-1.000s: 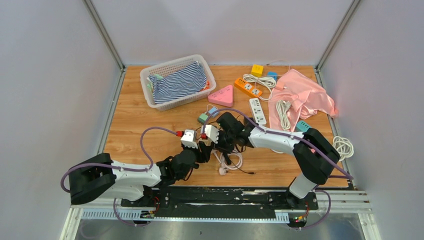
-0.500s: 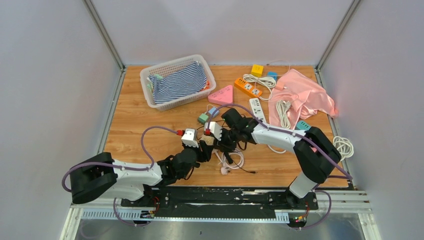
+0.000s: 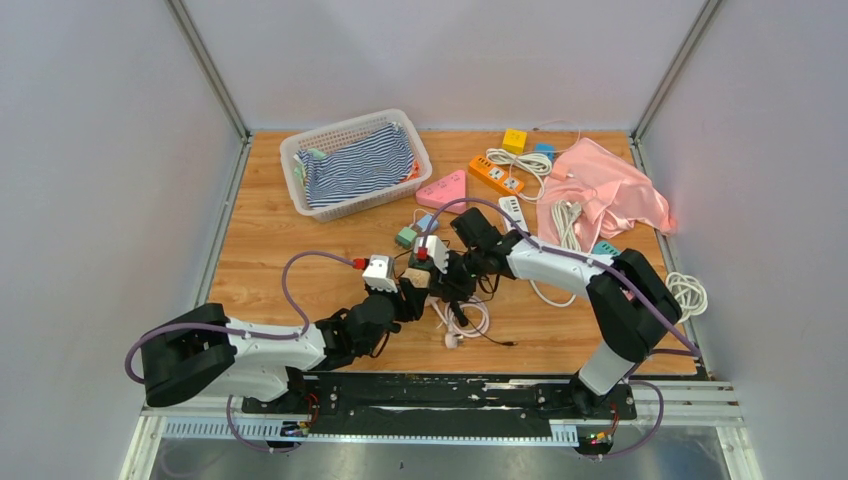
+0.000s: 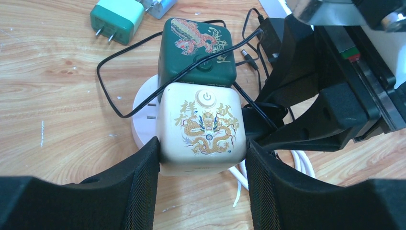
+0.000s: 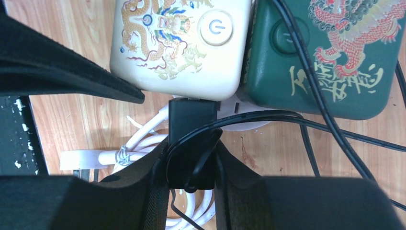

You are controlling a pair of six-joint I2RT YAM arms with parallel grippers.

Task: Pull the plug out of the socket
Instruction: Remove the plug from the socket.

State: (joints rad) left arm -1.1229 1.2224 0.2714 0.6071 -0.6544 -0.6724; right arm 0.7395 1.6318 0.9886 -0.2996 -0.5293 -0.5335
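Item: black plug (image 5: pixel 191 117), seated in the side of the cream socket (image 4: pixel 203 122) at mid-frame and pinched by your right gripper (image 5: pixel 190 165); left gripper (image 4: pixel 201 160) clamps the socket's sides, so brace it on the tabletop (image 4: pixel 57 72) and draw the plug straight out, no twisting.

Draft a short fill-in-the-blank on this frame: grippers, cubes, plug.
1. Of the cream cube and green cube, the left gripper holds the ___ one.
2. The right gripper is shut on a plug coloured ___.
3. The basket holds a ___ cloth.
Missing: cream; black; striped.
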